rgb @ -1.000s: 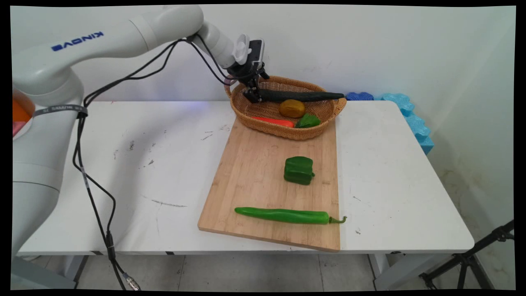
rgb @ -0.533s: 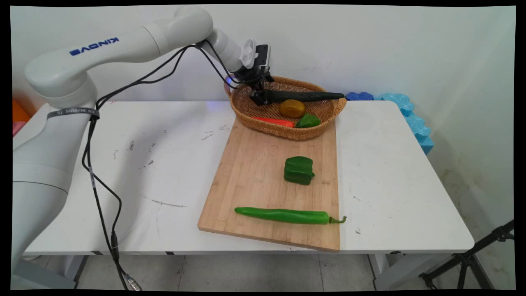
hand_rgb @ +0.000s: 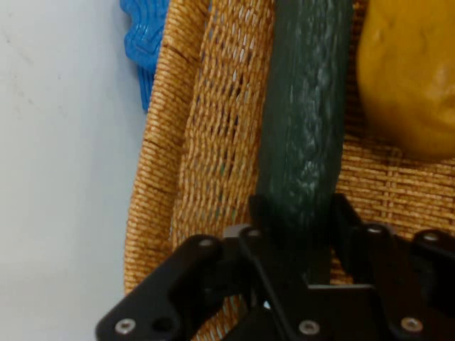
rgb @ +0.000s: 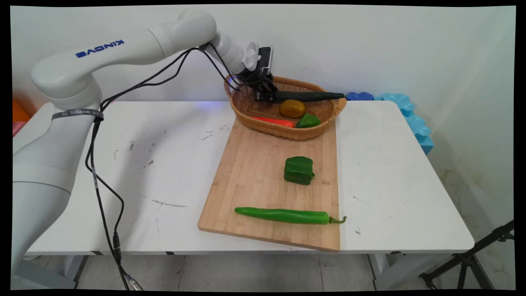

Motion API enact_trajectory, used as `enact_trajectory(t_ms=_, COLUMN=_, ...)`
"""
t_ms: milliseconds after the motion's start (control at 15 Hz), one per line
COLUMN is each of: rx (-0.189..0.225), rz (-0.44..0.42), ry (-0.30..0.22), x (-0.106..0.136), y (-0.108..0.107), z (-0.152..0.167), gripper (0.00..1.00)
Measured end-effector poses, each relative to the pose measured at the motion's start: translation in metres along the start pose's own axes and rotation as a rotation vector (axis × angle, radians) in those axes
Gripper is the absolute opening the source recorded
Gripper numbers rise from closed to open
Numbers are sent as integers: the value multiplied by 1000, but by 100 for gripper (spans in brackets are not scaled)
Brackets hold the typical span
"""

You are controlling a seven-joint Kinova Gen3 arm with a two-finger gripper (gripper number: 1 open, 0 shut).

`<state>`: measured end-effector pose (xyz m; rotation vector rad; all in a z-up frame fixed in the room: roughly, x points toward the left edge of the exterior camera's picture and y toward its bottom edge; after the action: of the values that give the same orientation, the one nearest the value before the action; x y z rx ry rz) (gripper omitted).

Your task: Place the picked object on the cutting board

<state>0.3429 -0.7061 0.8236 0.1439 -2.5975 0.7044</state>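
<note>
A long dark green cucumber [rgb: 308,96] lies across the back of a wicker basket [rgb: 287,133], its far end resting over the right rim. My gripper [rgb: 265,95] reaches into the basket from the left and is shut on the cucumber's left end. In the hand view the cucumber [hand_rgb: 306,121] runs up from between my two fingers [hand_rgb: 259,213], which press on both its sides; the gripper [hand_rgb: 302,220] sits just above the basket weave [hand_rgb: 213,142]. A yellow-brown potato [rgb: 292,108] lies right beside the cucumber and also shows in the hand view [hand_rgb: 409,78].
The basket also holds a red vegetable [rgb: 273,121] and a small green pepper [rgb: 308,120]. In front of it a wooden cutting board [rgb: 254,172] carries a green bell pepper [rgb: 299,169] and a long green chilli [rgb: 287,215]. Blue foam [rgb: 411,119] lines the table's back right.
The arm has swung right and the gripper has slid further onto the cucumber's left end. The cucumber and the other vegetables have stayed where they were.
</note>
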Motion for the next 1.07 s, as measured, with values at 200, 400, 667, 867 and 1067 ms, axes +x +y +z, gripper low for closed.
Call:
enact_trajectory(t_ms=200, rx=0, rz=4, ry=2, x=0, y=2, z=-3, gripper=0)
enact_trajectory(t_ms=400, rx=2, rz=6, ry=6, x=1, y=3, z=-9, gripper=0)
enact_trajectory(t_ms=667, rx=9, rz=1, ry=18, x=4, y=4, z=-24, gripper=0)
enact_trajectory(t_ms=867, rx=19, rz=-12, ry=29, x=6, y=4, z=-40, gripper=0)
enact_trajectory(t_ms=1067, rx=30, rz=-30, ry=40, x=9, y=4, z=-59, gripper=0)
